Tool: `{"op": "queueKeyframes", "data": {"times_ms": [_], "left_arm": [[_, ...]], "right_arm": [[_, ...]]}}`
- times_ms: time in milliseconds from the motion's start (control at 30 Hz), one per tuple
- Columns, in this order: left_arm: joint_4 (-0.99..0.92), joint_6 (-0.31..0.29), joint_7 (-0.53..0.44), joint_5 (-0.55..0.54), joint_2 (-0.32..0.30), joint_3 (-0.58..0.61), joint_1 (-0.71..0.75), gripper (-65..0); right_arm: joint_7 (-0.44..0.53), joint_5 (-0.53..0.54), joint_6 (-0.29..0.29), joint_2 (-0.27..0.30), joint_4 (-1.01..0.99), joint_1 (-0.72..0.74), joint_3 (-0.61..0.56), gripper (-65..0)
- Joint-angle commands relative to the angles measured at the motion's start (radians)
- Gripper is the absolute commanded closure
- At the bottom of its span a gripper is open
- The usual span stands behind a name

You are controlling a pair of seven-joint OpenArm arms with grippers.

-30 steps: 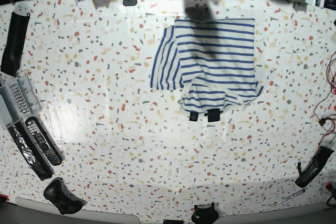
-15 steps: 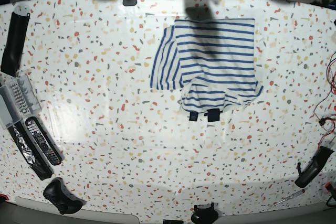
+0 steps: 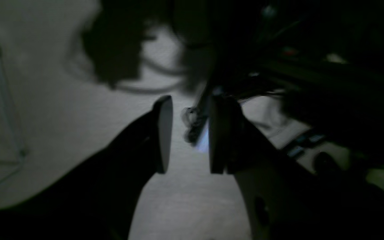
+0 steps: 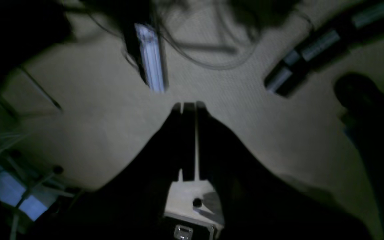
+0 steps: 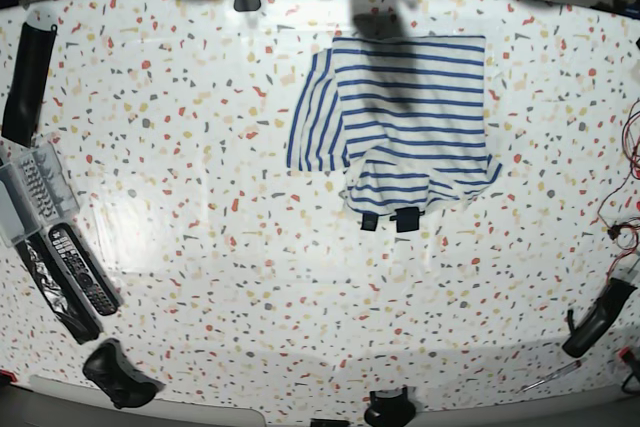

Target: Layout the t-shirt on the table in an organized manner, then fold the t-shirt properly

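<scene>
The white cloth t-shirt with thin blue stripes lies partly folded near the far edge of the wide white terrazzo-flecked table, slightly right of centre in the base view, one striped flap sticking out to its left and two small dark label patches at its near hem. Neither arm shows in the base view. The left gripper has its jaws parted with nothing between them; the right gripper has its jaws pressed together, empty. Both wrist views look down at a dim floor with cables. The fold probably remains unfinished: the arms should approach from the far edge, pinch the protruding flap at its corners, and lay it flat across the body without dragging the layers beneath.
</scene>
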Motion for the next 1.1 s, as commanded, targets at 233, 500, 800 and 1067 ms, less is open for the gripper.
{"op": "queueKeyframes", "data": {"times_ms": [233, 500, 800, 1067], "left_arm": [[-0.179, 0.016, -0.074, 0.137, 0.066, 0.055, -0.164, -17.2], [-0.196, 0.196, -0.112, 0.134, 0.069, 0.241, -0.198, -17.2], [-0.196, 0.214, -0.134, 0.134, 0.086, 0.252, -0.206, -17.2], [-0.196, 0.214, -0.157, 0.134, 0.086, 0.252, -0.224, -17.2]], "right_arm": [[0.138, -0.128, -0.093, -0.037, -0.102, 0.103, -0.163, -2.7], [0.276, -0.129, -0.153, -0.078, -0.102, 0.100, -0.188, -11.2], [0.266, -0.128, -0.183, -0.088, -0.103, 0.100, -0.188, -11.2], [0.254, -0.128, -0.183, -0.089, -0.102, 0.100, -0.188, -11.2]]}}
